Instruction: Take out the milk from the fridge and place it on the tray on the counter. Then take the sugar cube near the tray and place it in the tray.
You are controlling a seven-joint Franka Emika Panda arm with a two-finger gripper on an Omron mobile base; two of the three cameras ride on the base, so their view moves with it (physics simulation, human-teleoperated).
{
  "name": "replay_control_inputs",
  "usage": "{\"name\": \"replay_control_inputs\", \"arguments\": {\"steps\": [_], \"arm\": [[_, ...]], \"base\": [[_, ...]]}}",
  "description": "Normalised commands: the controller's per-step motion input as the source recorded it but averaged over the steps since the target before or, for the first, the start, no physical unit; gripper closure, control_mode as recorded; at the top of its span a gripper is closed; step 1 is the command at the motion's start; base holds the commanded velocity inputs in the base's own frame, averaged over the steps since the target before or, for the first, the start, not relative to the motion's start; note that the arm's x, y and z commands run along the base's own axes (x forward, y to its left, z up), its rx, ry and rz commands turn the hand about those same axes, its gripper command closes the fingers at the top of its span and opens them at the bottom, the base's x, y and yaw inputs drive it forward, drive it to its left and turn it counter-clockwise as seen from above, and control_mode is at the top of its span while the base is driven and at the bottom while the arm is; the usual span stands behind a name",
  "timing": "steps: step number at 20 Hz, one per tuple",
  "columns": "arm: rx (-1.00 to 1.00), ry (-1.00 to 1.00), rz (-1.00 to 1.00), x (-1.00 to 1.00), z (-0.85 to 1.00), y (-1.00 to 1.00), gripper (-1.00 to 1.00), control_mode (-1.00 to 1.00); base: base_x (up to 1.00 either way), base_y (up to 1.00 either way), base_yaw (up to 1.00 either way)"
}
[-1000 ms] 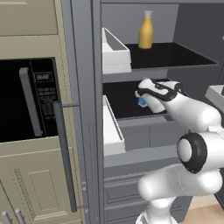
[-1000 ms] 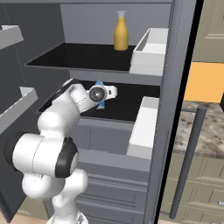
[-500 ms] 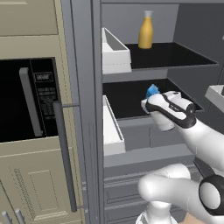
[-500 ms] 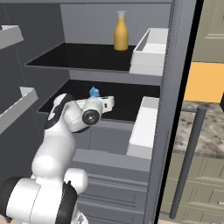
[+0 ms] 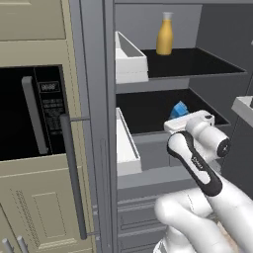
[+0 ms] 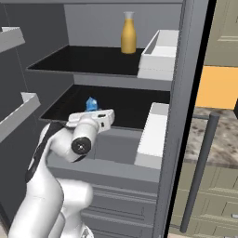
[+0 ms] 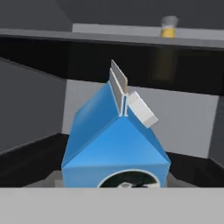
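The milk point(image 5: 179, 108) point(image 6: 91, 103) is a small blue carton with a gabled top. It hangs just above the front of the fridge's middle black shelf point(image 5: 148, 116). My gripper point(image 5: 187, 121) point(image 6: 99, 117) is shut on its lower part, and the white hand covers the carton's base. In the hand view the milk point(image 7: 114, 144) sits very close and low in the middle, with its fingertips hidden. The fridge point(image 6: 93, 62) stands open. The tray and the sugar cube are out of view.
A yellow-orange bottle point(image 5: 164, 40) point(image 6: 128, 39) stands on the upper shelf. White door bins point(image 5: 129, 62) point(image 6: 151, 139) flank the opening. The black microwave point(image 5: 29, 111) is at left. A strip of marble counter point(image 6: 224, 135) shows past the door handle point(image 6: 200, 176).
The arm has drawn back from deep in the shelf toward the base, and the milk came with it, slightly raised and nearer the shelf's front edge.
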Motion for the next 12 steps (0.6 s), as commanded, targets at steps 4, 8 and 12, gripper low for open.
{"name": "replay_control_inputs", "arguments": {"steps": [4, 8, 12], "arm": [[0.03, 0.0, 0.0, -0.81, 1.0, -0.35, 1.0, -1.0], [0.01, 0.1, 0.0, -0.87, 1.0, -0.43, 1.0, -1.0], [0.01, 0.03, 0.0, -1.0, 0.78, -0.32, 1.0, -1.0]], "base": [[0.0, 0.0, 0.0], [0.0, 0.0, 0.0], [0.0, 0.0, 0.0]]}}
